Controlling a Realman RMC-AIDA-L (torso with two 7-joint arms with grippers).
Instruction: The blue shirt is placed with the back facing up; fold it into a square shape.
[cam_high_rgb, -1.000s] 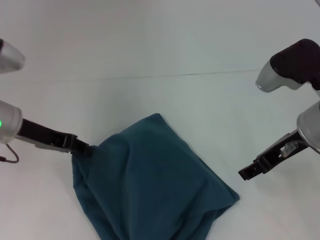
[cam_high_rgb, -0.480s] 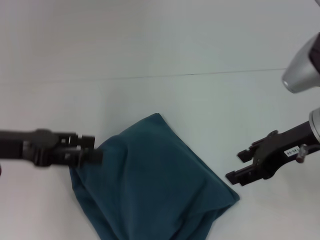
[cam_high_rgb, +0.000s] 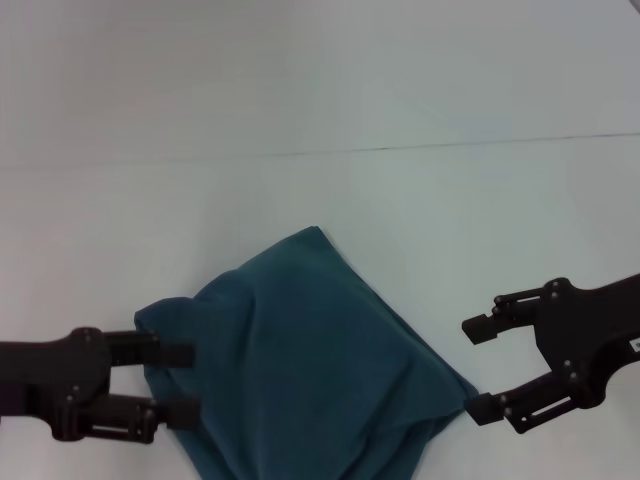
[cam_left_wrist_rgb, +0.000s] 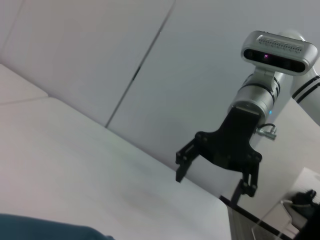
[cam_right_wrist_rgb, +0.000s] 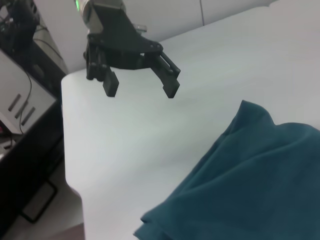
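Observation:
The blue shirt (cam_high_rgb: 310, 360) lies folded into a compact, roughly square bundle turned like a diamond on the white table, plain side up. My left gripper (cam_high_rgb: 180, 383) is open at the bundle's left corner, its fingers hovering well above the cloth edge and holding nothing. To the right of the bundle's right corner, my right gripper (cam_high_rgb: 478, 368) is open and empty. The right wrist view shows the shirt (cam_right_wrist_rgb: 260, 175) with the left gripper (cam_right_wrist_rgb: 140, 89) hovering apart from it. A sliver of the shirt (cam_left_wrist_rgb: 45, 234) and the far right gripper (cam_left_wrist_rgb: 207, 187) appear in the left wrist view.
The white table (cam_high_rgb: 320, 90) stretches far behind the shirt, with a thin seam line (cam_high_rgb: 400, 148) across it. The table's edge (cam_right_wrist_rgb: 70, 165) drops off near dark equipment (cam_right_wrist_rgb: 20, 100) beside the left arm.
The left gripper let go of the shirt's left corner, opened and rose, moving back toward the front. The right gripper opened wide and moved up near the shirt's right corner. The left corner flopped slightly.

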